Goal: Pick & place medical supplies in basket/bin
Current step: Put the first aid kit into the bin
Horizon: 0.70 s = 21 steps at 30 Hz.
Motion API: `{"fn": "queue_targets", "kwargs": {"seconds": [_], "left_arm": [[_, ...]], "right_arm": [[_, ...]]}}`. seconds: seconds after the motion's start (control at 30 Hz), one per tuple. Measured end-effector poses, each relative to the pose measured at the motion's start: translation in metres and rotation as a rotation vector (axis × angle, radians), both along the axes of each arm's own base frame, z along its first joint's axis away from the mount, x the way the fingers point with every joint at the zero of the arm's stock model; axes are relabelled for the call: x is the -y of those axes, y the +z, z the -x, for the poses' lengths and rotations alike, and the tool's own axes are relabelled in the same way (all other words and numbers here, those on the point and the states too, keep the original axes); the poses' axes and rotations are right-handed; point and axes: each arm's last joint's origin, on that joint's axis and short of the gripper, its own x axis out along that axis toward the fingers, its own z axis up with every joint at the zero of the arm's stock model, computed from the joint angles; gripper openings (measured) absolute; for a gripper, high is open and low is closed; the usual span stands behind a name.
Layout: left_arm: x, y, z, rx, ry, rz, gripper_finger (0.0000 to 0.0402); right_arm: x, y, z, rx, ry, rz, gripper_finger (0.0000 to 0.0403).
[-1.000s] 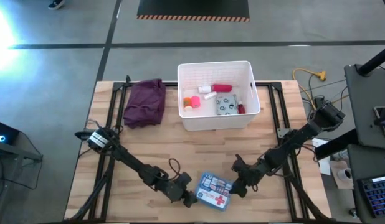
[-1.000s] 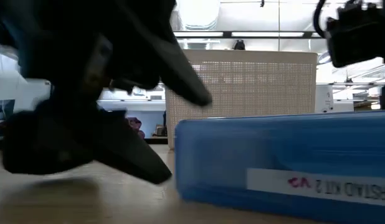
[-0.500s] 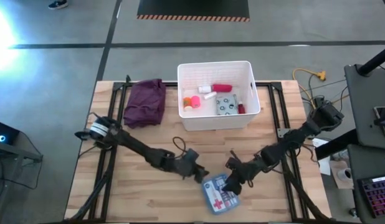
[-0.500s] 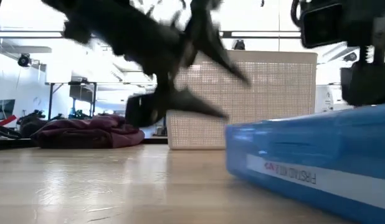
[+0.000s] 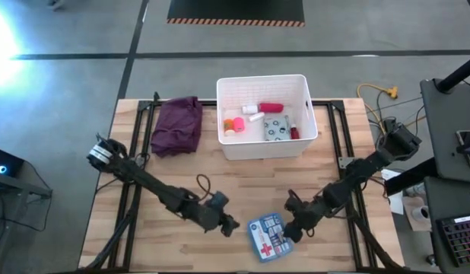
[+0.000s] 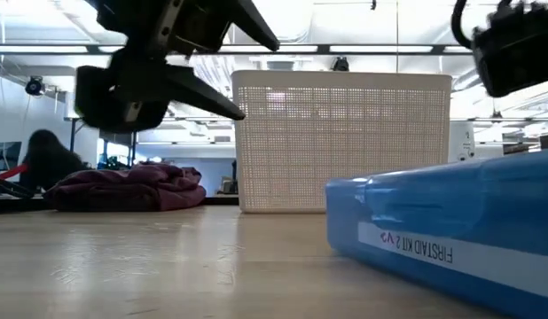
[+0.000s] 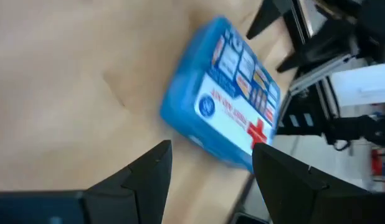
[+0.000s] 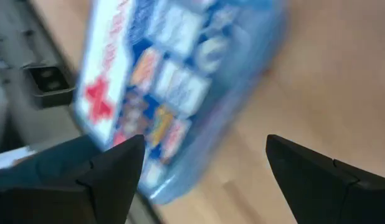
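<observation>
**Both arms square up on the last box**

Since the earlier frame, the left gripper (image 5: 229, 225) has backed off and risen higher above the table, and the blue first-aid box (image 5: 268, 237) now lies a little apart from it instead of touching. The box sits flat on the wooden table (image 5: 182, 175), cross side up, between the two grippers: just ahead of the left one's spread fingers (image 7: 142, 177) and right up against the right gripper (image 5: 290, 229). In the right wrist view the box lies mostly to the upper left of the gap between that gripper's wide-apart fingers (image 8: 111, 171), which have not closed on it.

My guess is the two arms flank the box because it is broad and flat, awkward for a single pinch, so one steadies while the other gets a hold.

Well beyond both grippers, the white bin (image 5: 267, 148) already holds the red tube (image 5: 271, 107), orange cap (image 5: 229, 125), patterned packet (image 5: 275, 130) and other small items. A purple cloth (image 5: 176, 124) lies beside it.
</observation>
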Motion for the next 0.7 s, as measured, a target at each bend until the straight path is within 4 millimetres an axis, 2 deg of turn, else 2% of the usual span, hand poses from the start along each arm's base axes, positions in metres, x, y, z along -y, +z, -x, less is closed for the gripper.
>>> {"fn": "queue_targets", "kwargs": {"seconds": [0.13, 0.33, 0.5, 0.7], "left_arm": [[0.014, -0.018, -0.003, -0.024, 0.028, 0.081, 0.0202], [0.032, -0.037, -0.015, 0.073, 0.033, 0.2, 0.0202], [0.04, -0.059, -0.021, 0.048, 0.04, 0.241, 0.0202], [0.052, -0.071, -0.035, 0.024, 0.007, 0.253, 0.0202]], "right_arm": [[-0.005, -0.004, -0.002, 0.003, 0.012, -0.021, 0.0324], [-0.015, -0.028, -0.012, -0.008, 0.049, -0.052, 0.0324], [-0.025, -0.04, -0.024, 0.041, 0.093, -0.133, 0.0324], [-0.022, -0.039, -0.031, 0.085, 0.07, -0.133, 0.0324]]}}
